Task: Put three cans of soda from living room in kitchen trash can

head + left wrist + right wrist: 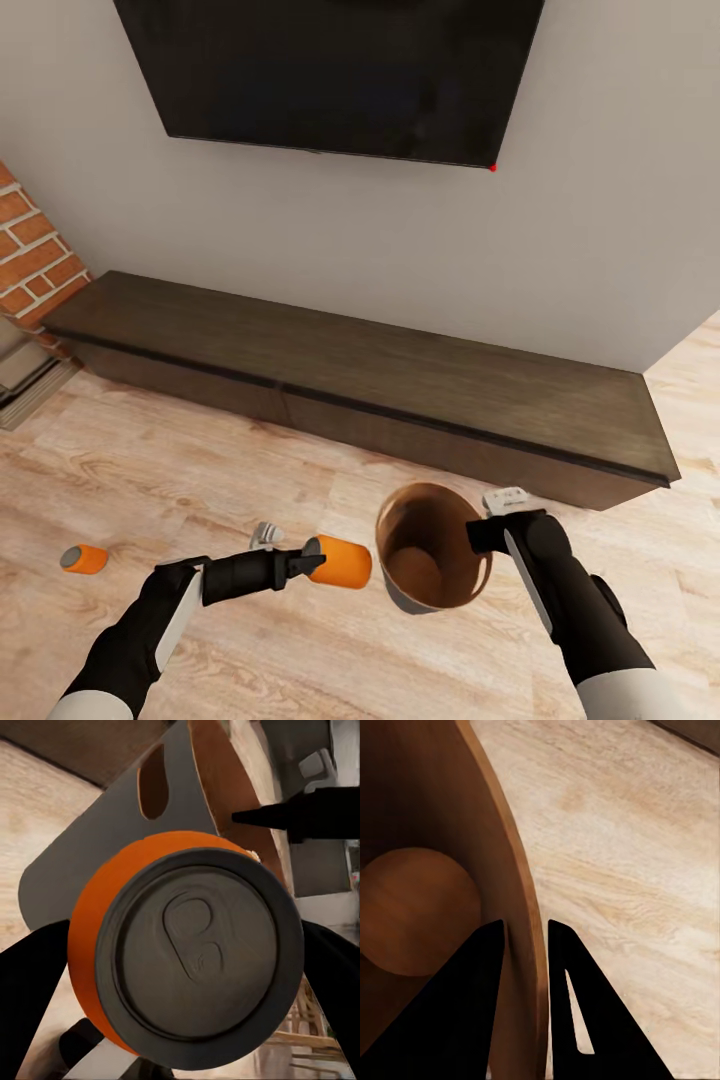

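1. The left end effector point(312, 566) is closed on one can of soda point(345, 561), gripping it across its orange side wall near one end. In the left wrist view the grey lid with its pull tab faces the camera, and a dark finger point(30, 975) presses on each side of the can.
2. The held can lies roughly level, just beside the rim of the tash can point(400, 590), not yet over the opening.
3. The right end effector point(523, 937) pinches the tash can's wall point(521, 907), one finger inside the copper-brown interior and one outside. The bin appears to be lifted clear of the light wood floor point(250, 660).
4. A second can of soda point(84, 559) stands upright on the floor, well apart to the left. A small grey object point(265, 535) sits just behind the left arm; I cannot tell what it is.
5. Handling, as a judgement: the can looks light and rigid, but its smooth round wall may slip or roll. The grip across the middle of the cylinder is the sound one; the ends offer little purchase.
6. The bin looks thin-walled and light, so a one-sided rim pinch may let it tilt when a can drops in.
7. The long dark-wood cabinet point(400, 390) and wall-hung TV point(340, 70) stand beyond.
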Robot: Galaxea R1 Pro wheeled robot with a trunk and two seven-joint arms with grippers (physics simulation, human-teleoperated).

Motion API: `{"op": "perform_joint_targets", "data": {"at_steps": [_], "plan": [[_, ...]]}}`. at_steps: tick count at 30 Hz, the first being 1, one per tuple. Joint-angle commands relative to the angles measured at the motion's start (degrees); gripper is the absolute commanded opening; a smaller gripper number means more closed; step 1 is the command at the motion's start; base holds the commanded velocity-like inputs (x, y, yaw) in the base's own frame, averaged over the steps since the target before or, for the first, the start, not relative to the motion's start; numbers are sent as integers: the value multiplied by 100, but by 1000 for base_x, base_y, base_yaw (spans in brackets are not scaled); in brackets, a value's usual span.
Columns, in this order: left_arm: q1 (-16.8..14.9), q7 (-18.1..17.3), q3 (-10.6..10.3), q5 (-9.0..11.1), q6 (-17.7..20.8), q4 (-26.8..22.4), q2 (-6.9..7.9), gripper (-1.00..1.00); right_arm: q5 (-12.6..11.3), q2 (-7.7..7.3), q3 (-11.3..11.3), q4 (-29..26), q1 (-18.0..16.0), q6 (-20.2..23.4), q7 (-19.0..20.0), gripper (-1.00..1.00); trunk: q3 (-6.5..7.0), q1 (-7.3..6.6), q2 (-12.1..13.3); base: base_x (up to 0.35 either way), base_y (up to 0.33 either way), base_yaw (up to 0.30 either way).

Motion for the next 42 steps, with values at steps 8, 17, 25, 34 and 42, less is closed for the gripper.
{"op": "perform_joint_targets", "data": {"at_steps": [8, 17, 25, 34, 42], "plan": [[1, -254, 0, -6, 203, -1, 5, -100, -28, 8, 11, 154, -5, -14, -10, -100, 1, 0, 0, 0, 0, 0], [1, -273, 0, -6, 228, -11, 2, -100, -28, 8, 12, 267, -5, -17, -11, -100, 1, 0, 0, 0, 0, 0], [0, -274, 0, -6, 237, -114, 2, -100, -28, 5, 8, 529, -5, -166, -11, -100, 1, 0, 0, 0, 0, 0], [1, -274, 0, -8, 238, -123, 3, -100, -24, -23, -5, 706, -5, -384, -11, -100, 1, 0, 0, 0, 0, 0], [2, -274, 0, -6, 238, -124, 3, -100, -20, -43, -16, 718, -5, -394, -11, -100, 1, 0, 0, 0, 0, 0]]}}
